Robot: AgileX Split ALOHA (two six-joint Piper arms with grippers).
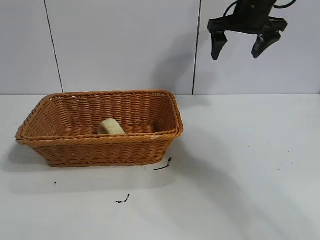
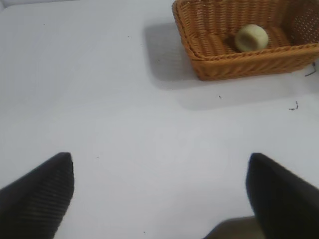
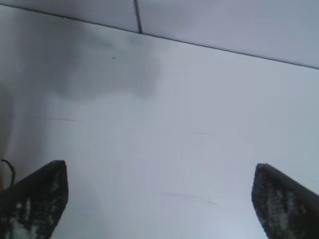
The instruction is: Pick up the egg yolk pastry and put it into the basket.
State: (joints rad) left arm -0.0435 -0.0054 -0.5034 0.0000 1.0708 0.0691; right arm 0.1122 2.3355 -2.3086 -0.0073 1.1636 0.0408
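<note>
The pale yellow-cream egg yolk pastry (image 1: pixel 111 127) lies inside the orange-brown wicker basket (image 1: pixel 100 150) at the table's left. It also shows in the left wrist view (image 2: pixel 251 38), inside the basket (image 2: pixel 239 62). My right gripper (image 1: pixel 241 49) hangs high above the table at the upper right, open and empty, far from the basket. In its own view the right gripper (image 3: pixel 159 199) has its fingers wide apart over bare table. My left gripper (image 2: pixel 159 191) is open and empty, away from the basket, and is out of the exterior view.
The white table (image 1: pixel 240 165) runs to a pale wall with dark vertical seams (image 1: pixel 196 50). Small dark scraps lie in front of the basket (image 1: pixel 163 165) and nearer the front edge (image 1: pixel 123 200).
</note>
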